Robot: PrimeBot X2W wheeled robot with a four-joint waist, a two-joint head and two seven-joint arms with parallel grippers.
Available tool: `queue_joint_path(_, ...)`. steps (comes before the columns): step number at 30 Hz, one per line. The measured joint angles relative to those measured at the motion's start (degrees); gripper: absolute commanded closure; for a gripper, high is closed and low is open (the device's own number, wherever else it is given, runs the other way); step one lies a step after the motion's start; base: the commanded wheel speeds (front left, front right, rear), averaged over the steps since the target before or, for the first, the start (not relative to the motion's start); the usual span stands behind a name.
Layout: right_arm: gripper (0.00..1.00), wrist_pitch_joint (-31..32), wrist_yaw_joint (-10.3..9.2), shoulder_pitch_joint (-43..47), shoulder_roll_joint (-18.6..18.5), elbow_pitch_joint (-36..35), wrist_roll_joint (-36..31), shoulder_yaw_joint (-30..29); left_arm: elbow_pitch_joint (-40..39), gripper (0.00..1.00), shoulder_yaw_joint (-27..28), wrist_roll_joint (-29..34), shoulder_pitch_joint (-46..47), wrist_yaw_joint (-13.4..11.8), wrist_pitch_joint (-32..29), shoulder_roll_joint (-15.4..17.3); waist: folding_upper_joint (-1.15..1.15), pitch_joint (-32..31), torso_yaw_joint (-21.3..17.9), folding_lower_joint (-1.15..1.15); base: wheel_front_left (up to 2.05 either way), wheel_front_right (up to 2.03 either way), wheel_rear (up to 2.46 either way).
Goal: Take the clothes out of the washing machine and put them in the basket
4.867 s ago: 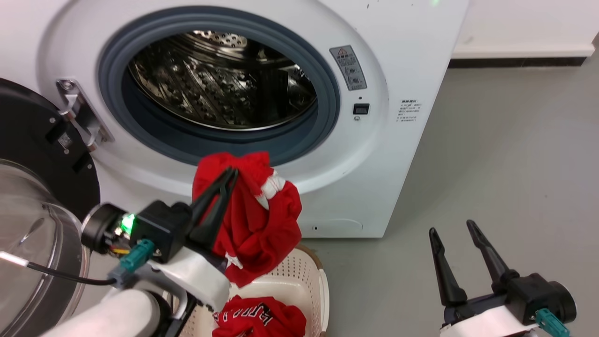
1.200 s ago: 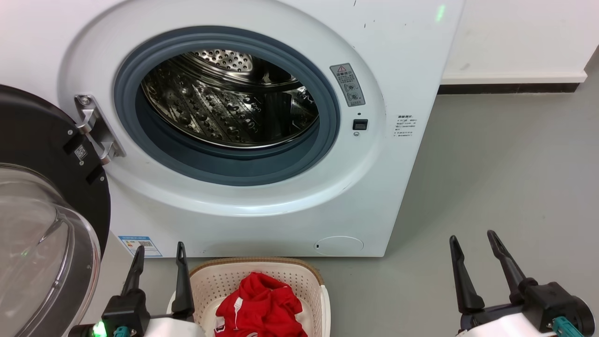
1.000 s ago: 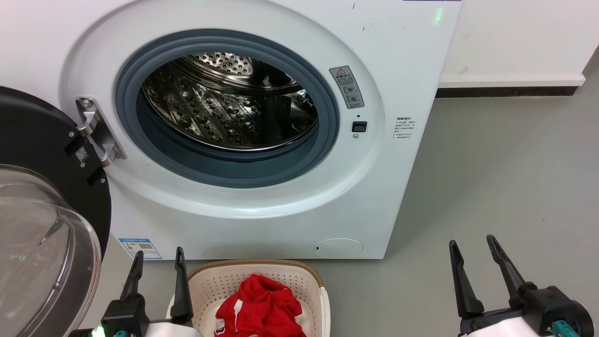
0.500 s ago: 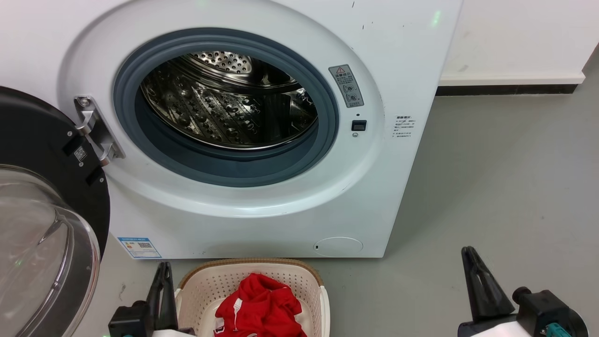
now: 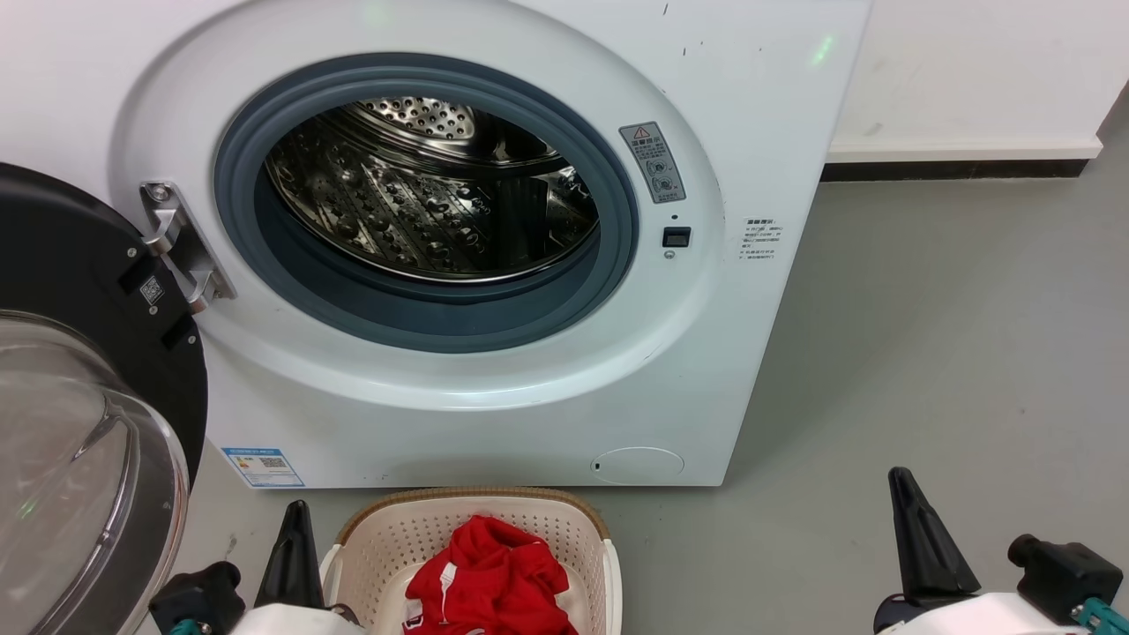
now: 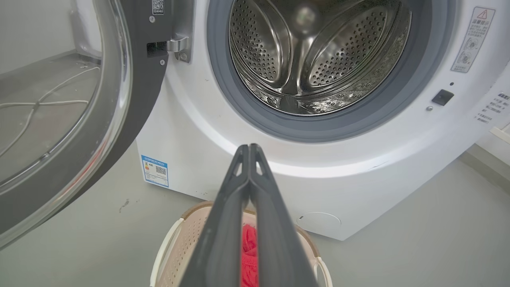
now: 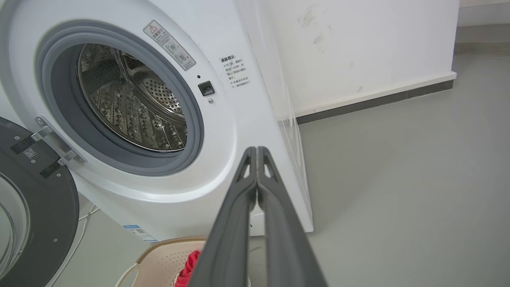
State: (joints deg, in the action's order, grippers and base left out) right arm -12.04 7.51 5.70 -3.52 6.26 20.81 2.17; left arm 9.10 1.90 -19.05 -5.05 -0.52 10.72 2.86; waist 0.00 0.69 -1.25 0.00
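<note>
Washer (image 5: pixel 706 353) empty, jaws shut
Both jaws have closed on nothing; clothes (image 5: pixel 494 573) lie in the basket (image 5: pixel 397 538); task looks done.

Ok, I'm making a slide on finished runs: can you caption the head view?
Empty drum, red clothes in the basket before the washing machine; left pincer and right pincer shut.
</note>
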Motion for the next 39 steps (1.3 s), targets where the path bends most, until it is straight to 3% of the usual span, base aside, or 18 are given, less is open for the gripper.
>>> queue_joint_path(19,1.0,3.56,-0.01,-2.83,-0.74,1.9,19.38,-0.77,1.19,1.0,0.97,-18.63,2.72,1.98,-4.3,0.0,0.0,-0.09,0.21,0.01,0.0,0.0,0.0)
queue_joint_path(39,1.0,7.05,-0.01,-5.16,-1.11,3.52,35.23,-1.9,2.23,1.0,2.07,-34.35,5.21,3.64,-8.04,0.01,0.0,-0.18,0.43,0.01,0.0,0.0,0.0)
